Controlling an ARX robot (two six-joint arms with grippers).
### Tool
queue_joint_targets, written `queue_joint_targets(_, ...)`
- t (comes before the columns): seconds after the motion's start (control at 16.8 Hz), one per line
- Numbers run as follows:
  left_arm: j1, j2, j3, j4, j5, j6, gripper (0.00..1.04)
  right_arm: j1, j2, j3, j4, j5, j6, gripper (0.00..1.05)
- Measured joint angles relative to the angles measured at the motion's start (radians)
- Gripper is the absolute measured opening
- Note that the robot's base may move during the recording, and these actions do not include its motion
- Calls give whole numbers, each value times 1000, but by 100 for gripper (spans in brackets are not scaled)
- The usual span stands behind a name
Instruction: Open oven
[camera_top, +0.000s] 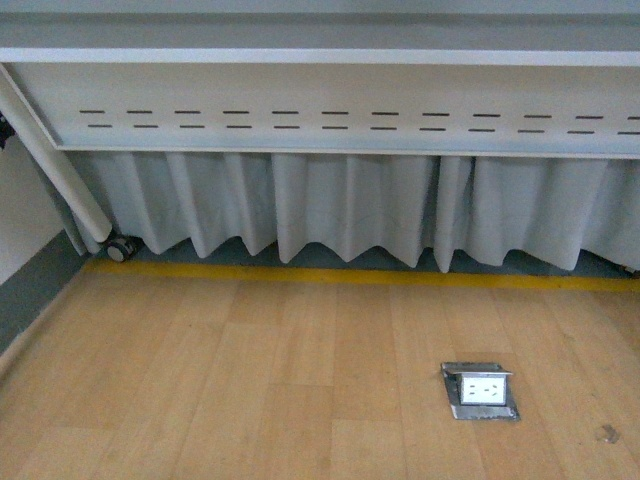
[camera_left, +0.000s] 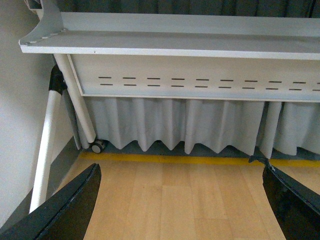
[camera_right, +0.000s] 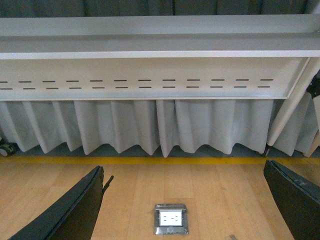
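The oven is out of view in all three views. My left gripper is open in the left wrist view, its black fingers spread wide over bare wooden floor with nothing between them. My right gripper is open too, its black fingers far apart above the floor. Neither arm shows in the front view.
A white table with a slotted panel and a pleated grey skirt spans the far side. A yellow line runs along the wooden floor. A metal floor socket, also the floor socket, sits open. A castor and wall stand at the left.
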Motion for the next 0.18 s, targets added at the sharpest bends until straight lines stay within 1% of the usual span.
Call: queue_joint_targets(0.18, 0, 0, 0, 0, 0, 0, 98, 0, 0, 0, 0, 0, 0, 98)
